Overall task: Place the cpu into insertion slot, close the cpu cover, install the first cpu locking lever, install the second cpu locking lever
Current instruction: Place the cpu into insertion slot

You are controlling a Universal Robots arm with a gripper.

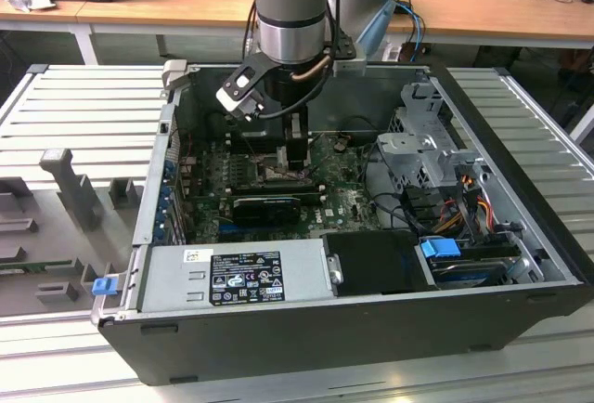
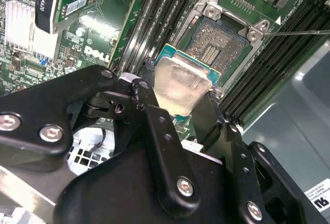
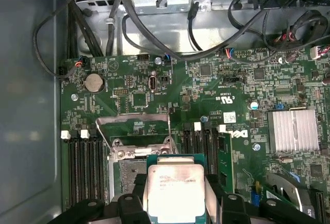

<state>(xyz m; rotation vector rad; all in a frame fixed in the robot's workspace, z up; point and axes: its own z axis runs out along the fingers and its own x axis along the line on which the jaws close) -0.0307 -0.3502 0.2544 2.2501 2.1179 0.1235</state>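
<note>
Fingers [image 2: 154, 126] hold cpu [image 2: 180, 84] near insertion slot [image 2: 221, 46].

In the exterior view the arm [image 1: 290, 13] is standing near-vertical at twelve o'clock, its wrist pointing straight toward six o'clock. The gripper [image 1: 295, 154] is hanging below it, just toward twelve o'clock of the picture's centre, with its black fingers aiming downward. In both wrist views the two fingers [image 2: 154, 126] are pressing on opposite edges of the cpu [image 2: 180, 82], holding it flat between them.

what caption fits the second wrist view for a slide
The claw grips the cpu close over the uncovered insertion slot.
</note>
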